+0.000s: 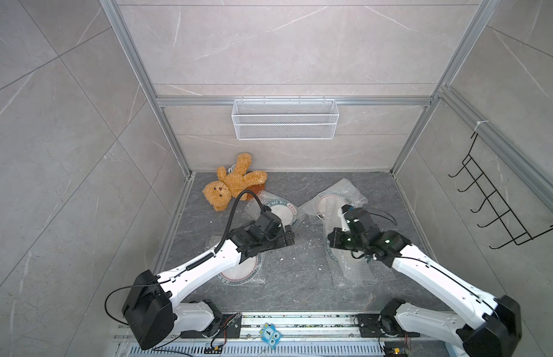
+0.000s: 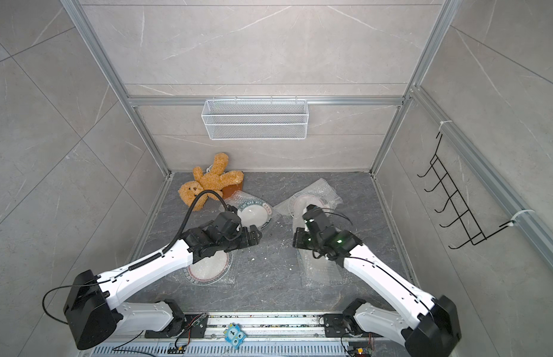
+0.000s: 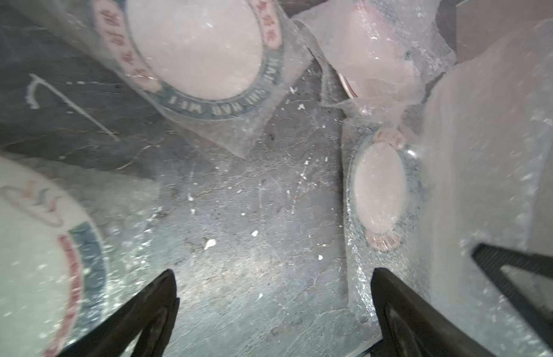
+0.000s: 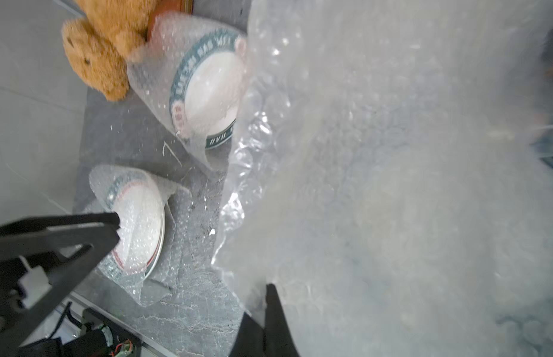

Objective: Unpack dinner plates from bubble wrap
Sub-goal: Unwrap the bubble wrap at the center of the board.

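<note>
Dinner plates (image 1: 238, 273) number four, all lying on the table (image 1: 287, 287), none fully free of bubble wrap (image 1: 352, 275). Near left: one plate sealed in its pouch beneath the left arm. Near right: a second plate (image 3: 380, 191) lies under wrap, and the right gripper (image 4: 267, 293) is pinched tight on the raised sheet. Left gripper (image 3: 272, 272) hovers over bare table between these two, jaws wide and empty. Farther back, the far-left plate (image 1: 283, 213) is still in its pouch; the far-right plate (image 1: 329, 204) is covered. A teddy bear (image 1: 229, 185) occupies the far left corner.

Judgement: stripping the near-right plate is in hand. Next, the left gripper should steady that plate while the right draws the sheet clear.
</note>
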Controlling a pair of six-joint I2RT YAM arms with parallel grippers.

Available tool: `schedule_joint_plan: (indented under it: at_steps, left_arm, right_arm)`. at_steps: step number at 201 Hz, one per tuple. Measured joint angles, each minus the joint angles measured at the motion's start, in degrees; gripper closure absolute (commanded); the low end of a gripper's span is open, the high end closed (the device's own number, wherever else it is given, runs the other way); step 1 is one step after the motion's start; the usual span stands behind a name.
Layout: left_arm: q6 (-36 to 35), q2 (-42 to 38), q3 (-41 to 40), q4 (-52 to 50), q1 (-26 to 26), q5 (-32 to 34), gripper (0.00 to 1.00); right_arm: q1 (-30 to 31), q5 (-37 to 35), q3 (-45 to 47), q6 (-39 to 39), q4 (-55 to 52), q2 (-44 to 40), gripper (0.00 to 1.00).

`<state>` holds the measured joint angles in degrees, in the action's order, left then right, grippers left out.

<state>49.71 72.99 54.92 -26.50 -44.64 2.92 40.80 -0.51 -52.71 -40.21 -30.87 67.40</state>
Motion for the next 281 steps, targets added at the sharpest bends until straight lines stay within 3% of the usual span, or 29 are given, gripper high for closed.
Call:
schedule_joint_plan:
  at_steps: [10, 34, 56, 81, 91, 124, 149, 163, 172, 226, 254, 281]
  left_arm:
    - [-0.2, -0.9, -0.3, -1.4, 1.5, 0.0, 0.0]
    - [-0.3, -3.2, -1.6, -3.7, 5.0, -0.6, 0.0]
    - [-0.8, -4.9, -2.1, -5.1, 7.0, -1.6, 0.0]
    - [-2.5, -7.1, -2.1, -5.8, 7.6, -3.1, 0.0]
    - [-3.4, -8.0, -2.1, -6.0, 7.6, -3.8, 0.01]
    - [-5.5, -8.2, -2.1, -6.3, 5.7, -4.8, 0.02]
    - [-6.4, -4.2, -0.3, -7.0, -1.6, -2.8, 0.02]
    - [-6.5, 0.9, 2.9, -7.0, -6.6, -1.2, 0.01]
    - [-6.5, 4.5, 5.5, -7.0, -9.2, 0.0, 0.0]
    - [-7.1, 32.5, 33.6, -13.2, -22.2, 11.9, 0.0]
    - [-7.9, 41.7, 45.2, -16.8, -24.9, 15.2, 0.0]
    - [-8.3, 50.2, 57.5, -21.7, -25.0, 19.2, 0.0]
  right_arm:
    - [4.3, -2.6, -0.5, -1.3, 1.3, 3.3, 1.0]
    - [10.9, -4.9, -0.7, -4.5, 7.5, 11.9, 0.82]
    - [11.9, -4.7, -0.8, -6.1, 10.7, 17.1, 0.49]
    - [11.8, -3.3, -1.2, -5.3, 11.1, 15.4, 0.22]
    - [11.7, -2.2, -2.2, -4.3, 10.3, 13.7, 0.16]
    - [8.8, 2.0, -7.6, -1.9, 5.5, 5.6, 0.17]
    - [3.1, 1.3, -8.4, -1.3, 0.4, 0.0, 0.1]
    - [-2.3, 1.5, -5.9, -1.0, -1.6, -3.1, 0.01]
    - [-6.3, 1.4, -3.5, -1.3, -3.1, -5.2, 0.0]
    - [-25.6, 1.9, 4.0, -1.7, -9.8, -10.2, 0.0]
    - [-37.0, 5.3, 9.0, -2.7, -9.6, -10.1, 0.0]
    - [-42.6, 8.7, 11.9, -3.6, -8.9, -10.1, 0.0]
